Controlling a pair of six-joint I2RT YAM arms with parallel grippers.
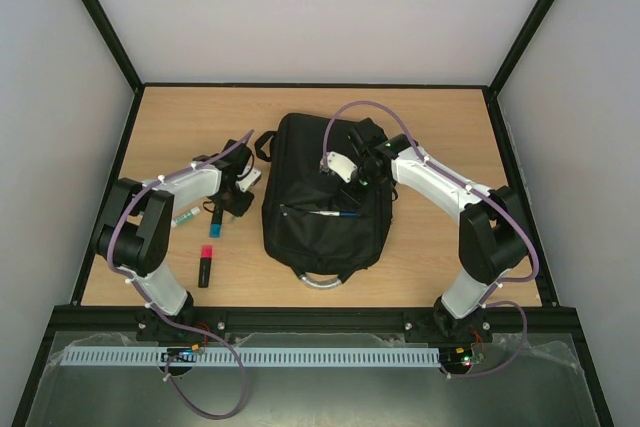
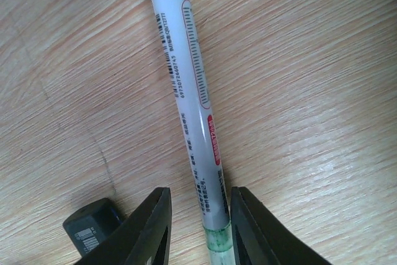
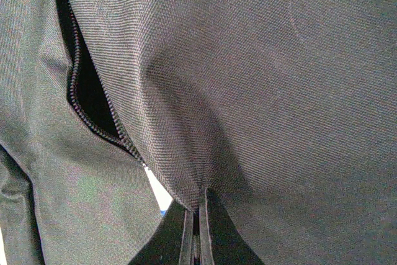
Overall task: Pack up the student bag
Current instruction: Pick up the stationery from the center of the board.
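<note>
**Left arm** (image 1: pixel 150 225): elbow folded back and forearm reaching forward and low. The left gripper (image 2: pixel 200 198) points down with its jaws partly open, one on either side of a pen (image 2: pixel 189 97), and a gap shows on one side.

**Right arm** (image 1: pixel 440 182): stretched forward and inward. The right gripper (image 3: pixel 197 218) has its jaws pressed together, pinching a fold of the bag (image 3: pixel 260 91).

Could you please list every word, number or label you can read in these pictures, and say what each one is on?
Nothing reads clearly enough to quote.
On the marker: a barcode with a row of digits, too blurred to read.
On the marker's red band: white print, too small to read.
Along the marker's barrel: fine black print, too small to read.
On the black item: a small barcode label, unreadable.
On the bag: no writing visible.
</note>
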